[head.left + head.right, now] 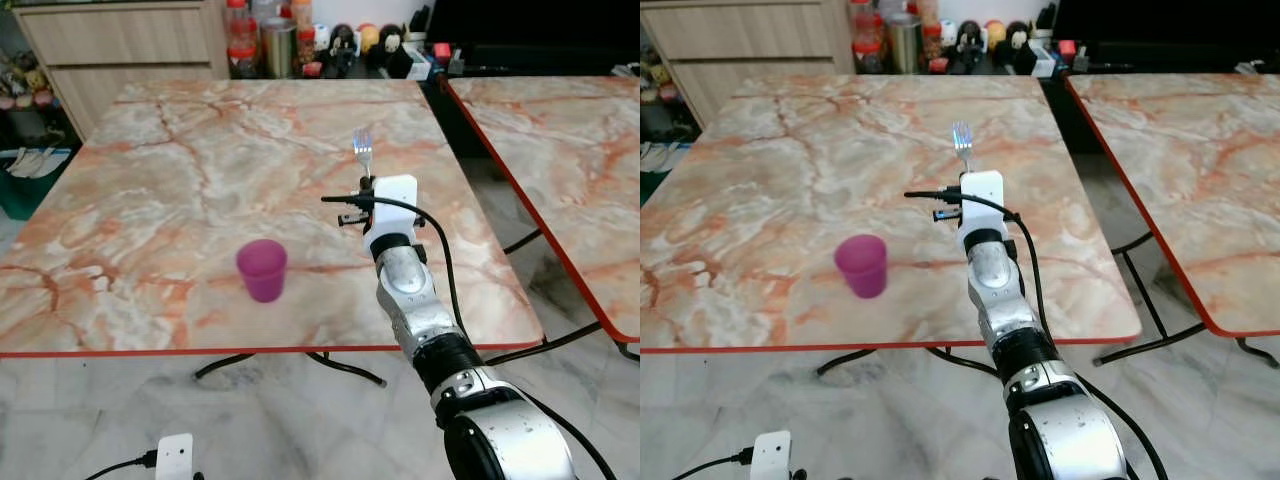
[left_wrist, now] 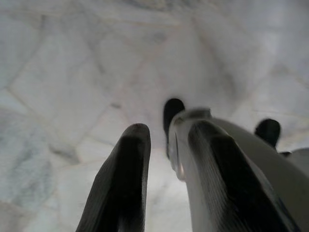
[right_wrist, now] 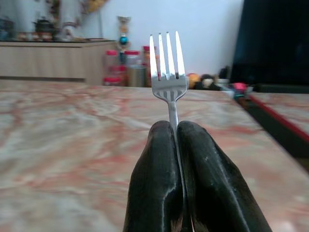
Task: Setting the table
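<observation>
The right pincer [image 3: 176, 145] pinches the handle of a silver metal fork [image 3: 167, 72], tines pointing away toward the far edge, above the pink-veined marble counter [image 1: 150, 180] on the near right side. A translucent purple plastic cup [image 1: 262, 269] stands near the front edge. The fork would best be lowered flat just beside the cup without nudging it. The left pincer [image 2: 164, 159] hangs slightly spread over the floor.

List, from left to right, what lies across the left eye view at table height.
Translucent purple plastic cup → silver metal fork held tines forward in the right gripper above the near marble-patterned table → second marble-patterned table with a red edge.
</observation>
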You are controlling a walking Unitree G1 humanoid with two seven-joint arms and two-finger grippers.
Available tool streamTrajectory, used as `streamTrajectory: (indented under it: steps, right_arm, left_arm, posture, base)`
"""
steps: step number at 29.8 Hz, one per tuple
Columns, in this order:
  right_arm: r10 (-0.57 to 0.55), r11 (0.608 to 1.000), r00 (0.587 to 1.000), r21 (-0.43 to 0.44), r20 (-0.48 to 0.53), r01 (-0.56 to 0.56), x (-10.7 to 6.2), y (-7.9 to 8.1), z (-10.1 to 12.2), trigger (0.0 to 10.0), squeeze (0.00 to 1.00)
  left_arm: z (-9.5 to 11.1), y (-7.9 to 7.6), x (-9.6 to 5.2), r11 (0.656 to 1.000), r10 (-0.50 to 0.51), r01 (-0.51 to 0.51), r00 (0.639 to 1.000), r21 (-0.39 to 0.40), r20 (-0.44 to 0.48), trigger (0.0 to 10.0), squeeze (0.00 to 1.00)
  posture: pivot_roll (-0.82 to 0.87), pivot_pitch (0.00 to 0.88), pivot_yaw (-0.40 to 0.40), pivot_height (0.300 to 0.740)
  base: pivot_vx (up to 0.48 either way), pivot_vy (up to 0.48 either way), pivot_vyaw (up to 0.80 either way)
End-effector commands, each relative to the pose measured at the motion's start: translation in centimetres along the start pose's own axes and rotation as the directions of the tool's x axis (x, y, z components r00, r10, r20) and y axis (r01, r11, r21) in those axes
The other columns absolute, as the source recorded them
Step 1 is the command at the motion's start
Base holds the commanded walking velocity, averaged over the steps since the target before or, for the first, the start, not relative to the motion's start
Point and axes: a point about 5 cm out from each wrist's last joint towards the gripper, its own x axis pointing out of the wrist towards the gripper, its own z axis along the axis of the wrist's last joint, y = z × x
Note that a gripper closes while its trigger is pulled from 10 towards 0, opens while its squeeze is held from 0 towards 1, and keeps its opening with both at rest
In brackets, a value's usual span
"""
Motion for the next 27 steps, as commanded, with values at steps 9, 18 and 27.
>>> streamTrajectory:
  steps: [9, 18, 27]
  right_arm:
    - [0.040, 0.999, 0.999, -0.004, 0.021, -0.040, 0.21, 0.93, 0.74, 10.0, 0.00]
    - [0.054, 0.999, 0.998, -0.001, 0.025, -0.054, 0.07, 1.18, 0.75, 10.0, 0.00]
    - [0.054, 0.998, 0.999, -0.022, -0.004, -0.054, 0.02, 1.06, 0.39, 10.0, 0.00]
  left_arm:
    - [-1.13, 0.55, -0.26, 1.000, 0.020, -0.019, 0.999, 0.005, -0.035, 10.0, 0.00]
    - [-1.10, 0.26, -0.25, 1.000, 0.010, -0.010, 0.999, 0.015, -0.036, 10.0, 0.00]
    - [-1.12, 0.29, -0.25, 1.000, 0.007, -0.006, 0.999, 0.023, -0.038, 10.0, 0.00]
  posture:
    - [0.13, 0.089, -0.032, 0.715]
    - [0.12, 0.071, -0.035, 0.715]
    - [0.11, 0.058, -0.031, 0.715]
  base:
    - [0.000, -0.303, 0.00]
    - [0.000, -0.303, 0.00]
    - [0.000, -0.302, 0.00]
